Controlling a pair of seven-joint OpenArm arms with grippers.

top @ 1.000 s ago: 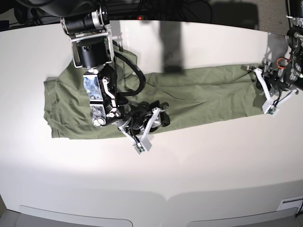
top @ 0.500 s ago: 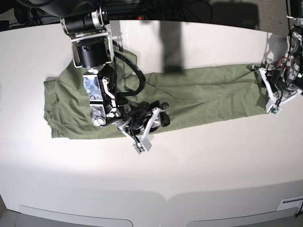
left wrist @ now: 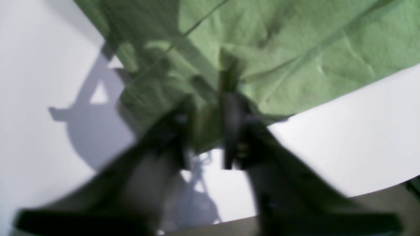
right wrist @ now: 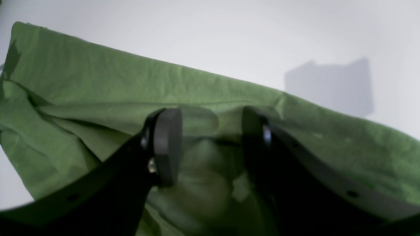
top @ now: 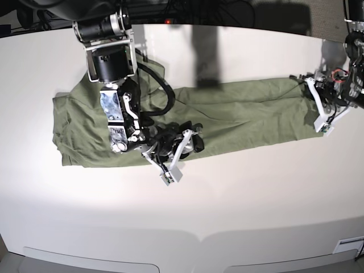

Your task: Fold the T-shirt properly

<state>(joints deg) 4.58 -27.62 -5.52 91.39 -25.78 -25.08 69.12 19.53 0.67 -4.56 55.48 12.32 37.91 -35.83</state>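
T-shirt lies spread along white table under dark background.

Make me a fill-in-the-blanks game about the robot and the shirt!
The T-shirt is the color ____. It lies on a ____ table. The right gripper has its jaws ____ over the cloth. The left gripper is at the shirt's ____.

Missing words: green; white; open; edge
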